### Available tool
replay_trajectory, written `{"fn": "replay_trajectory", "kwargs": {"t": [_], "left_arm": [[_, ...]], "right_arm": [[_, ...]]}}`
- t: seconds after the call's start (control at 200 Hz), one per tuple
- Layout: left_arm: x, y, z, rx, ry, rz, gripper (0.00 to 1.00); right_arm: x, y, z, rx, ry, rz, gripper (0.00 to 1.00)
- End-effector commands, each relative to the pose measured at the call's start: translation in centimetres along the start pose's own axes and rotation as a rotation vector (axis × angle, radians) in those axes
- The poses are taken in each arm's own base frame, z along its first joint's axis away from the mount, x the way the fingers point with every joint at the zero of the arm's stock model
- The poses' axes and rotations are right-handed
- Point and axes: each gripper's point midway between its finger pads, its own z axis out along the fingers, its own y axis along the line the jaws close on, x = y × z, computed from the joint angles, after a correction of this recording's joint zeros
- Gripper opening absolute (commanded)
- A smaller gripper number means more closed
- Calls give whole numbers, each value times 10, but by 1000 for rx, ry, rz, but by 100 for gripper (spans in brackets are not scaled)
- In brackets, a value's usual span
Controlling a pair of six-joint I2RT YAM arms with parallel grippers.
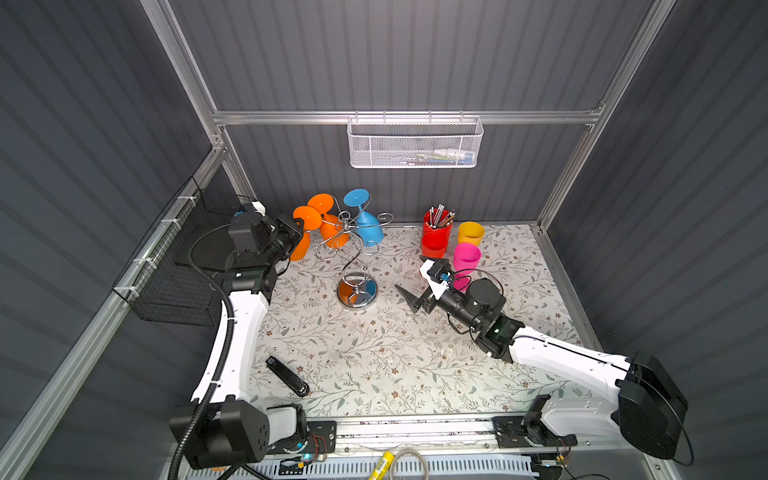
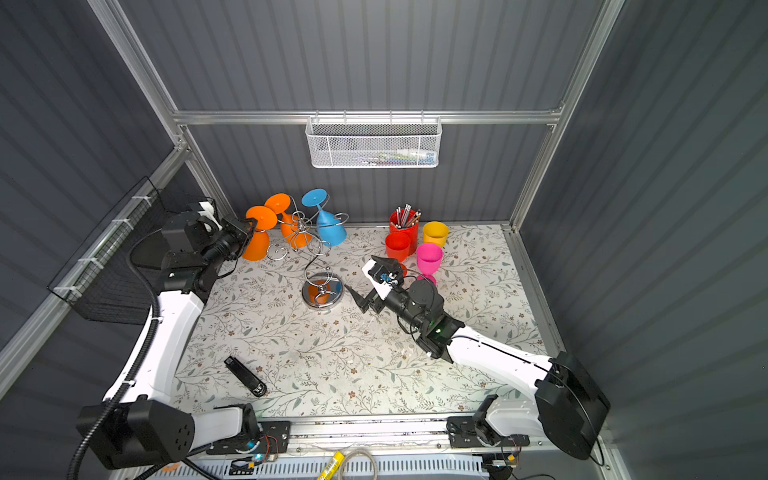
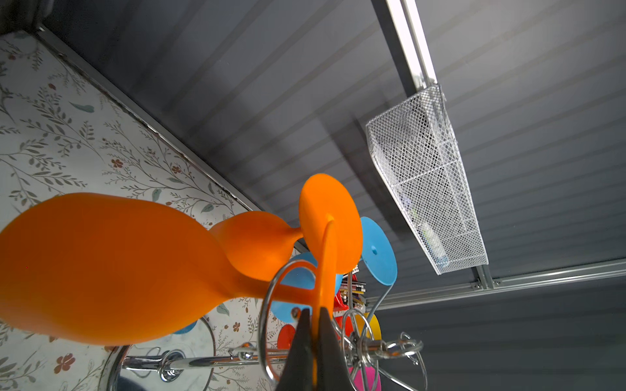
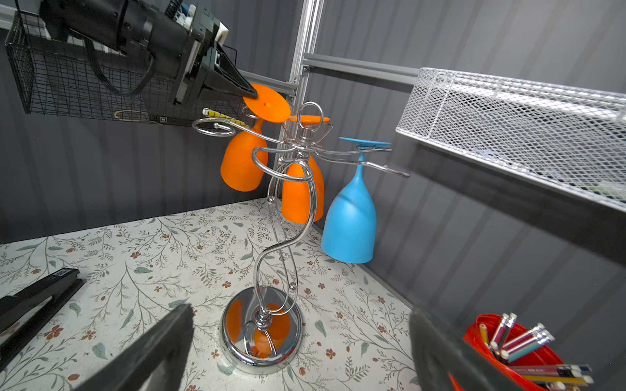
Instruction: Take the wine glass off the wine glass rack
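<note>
The chrome wine glass rack point(image 1: 352, 253) point(image 2: 320, 257) point(image 4: 288, 237) stands at the back of the table on a round shiny base. Upside down on it hang two orange wine glasses and a blue one point(image 1: 369, 226) point(image 4: 350, 223). My left gripper point(image 1: 300, 227) point(image 2: 251, 226) point(image 3: 316, 325) point(image 4: 251, 94) is shut on the foot rim of the leftmost orange wine glass point(image 1: 300, 249) point(image 3: 101, 264) point(image 4: 242, 162). That glass tilts, its stem still inside a scroll loop. My right gripper point(image 1: 419, 282) point(image 2: 370, 282) point(image 4: 301, 315) stands open and empty, well above the table, to the right of the rack.
Behind the right gripper stand a red cup of pencils point(image 1: 438, 222), a red cup point(image 1: 433, 246), a yellow cup point(image 1: 471, 233) and a pink glass point(image 1: 466, 259). A black stapler point(image 1: 287, 376) lies front left. On the walls hang a white mesh basket point(image 1: 415, 143) and a black wire basket point(image 1: 174, 286).
</note>
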Motion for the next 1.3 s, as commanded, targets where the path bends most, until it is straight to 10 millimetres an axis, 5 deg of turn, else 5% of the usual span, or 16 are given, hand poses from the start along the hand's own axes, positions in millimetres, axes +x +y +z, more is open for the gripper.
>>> {"fn": "replay_trajectory", "kwargs": {"t": [0.0,0.881,1.296], "left_arm": [[-2,-28,-3,107,38,31,0],[28,-25,-45,87,98,52,0],[37,1,-58,-3,66,58,0]], "right_arm": [[-6,-3,4,15,-19,-5,99],[-5,-2,5,14,-12,-4,99],[2,-2,12,16,7,-7,99]]}}
